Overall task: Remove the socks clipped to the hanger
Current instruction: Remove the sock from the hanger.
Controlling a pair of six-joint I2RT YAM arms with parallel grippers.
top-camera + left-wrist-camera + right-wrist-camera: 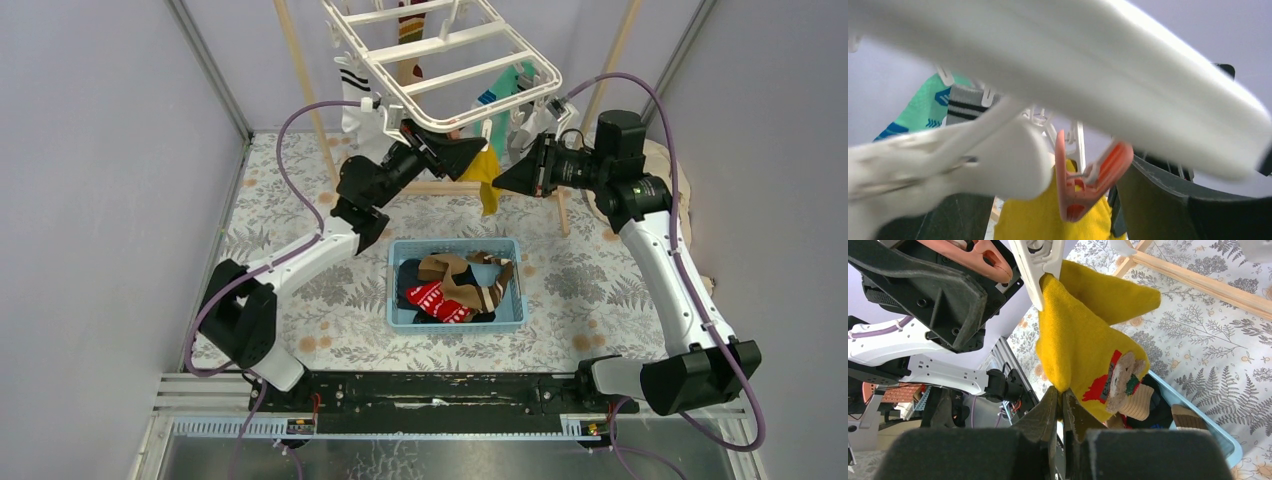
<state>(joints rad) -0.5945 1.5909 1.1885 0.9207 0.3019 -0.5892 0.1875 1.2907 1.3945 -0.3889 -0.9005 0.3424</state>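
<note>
The white hanger [440, 62] hangs at the top centre, its near bar filling the left wrist view [1108, 70]. A yellow sock [487, 178] [1078, 335] hangs from a white clip [1040, 265] at the hanger's near edge. My right gripper [505, 180] [1062, 392] is shut on the sock's lower edge. My left gripper [470, 155] [1048, 205] is just under the frame with its jaws wide. An orange clip [1088, 185] and a white clip [998, 160] lie between its fingers [1158, 205]. Teal [497, 92], white striped [352, 95] and brown striped [410, 30] socks stay clipped.
A light blue basket [455, 245] on the patterned table below holds several loose socks. Pale wooden rack poles [300, 70] and a crossbar [1198, 282] stand behind the hanger. A beige cloth [665, 160] lies behind the right arm. Grey walls close both sides.
</note>
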